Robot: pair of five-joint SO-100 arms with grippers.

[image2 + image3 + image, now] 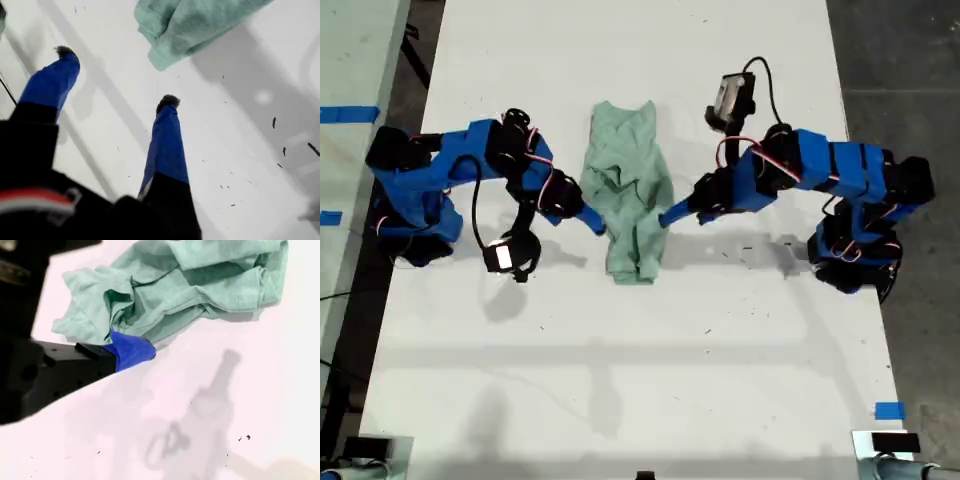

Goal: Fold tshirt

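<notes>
Exterior view: the tshirt [625, 195] is lying on the white bench [650, 340], bunched into a narrow wrinkled strip running away from the camera. It is sitting between two blue arms. The arm on the exterior view's left [430, 180] is reaching in, and its claw tip [592, 222] is hovering just above that side of the cloth. The arm on the exterior view's right [830, 170] is reaching in too, with its claw tip [668, 216] sitting right at the other edge. I cannot tell from the wrist views which arm is first and which is second. A bit of blue tape [889, 410] is sticking to the bench near the exterior view's lower right.

First wrist view: my first gripper [117, 75] is hanging over bare bench with its claw spread wide, both blue fingers [165, 145] showing and nothing between them. One end of the tshirt [185, 25] is lying ahead of the tips, apart from them. Small dark specks [274, 122] are dotting the bench.

Second wrist view: my second gripper [137, 347] is showing only one blue finger [127, 352], and it is hovering just above the crumpled edge of the tshirt [200, 285]. The other finger is hiding, so I cannot tell whether the claw is wide or closed. Shadows are falling across the bench [250, 390].
</notes>
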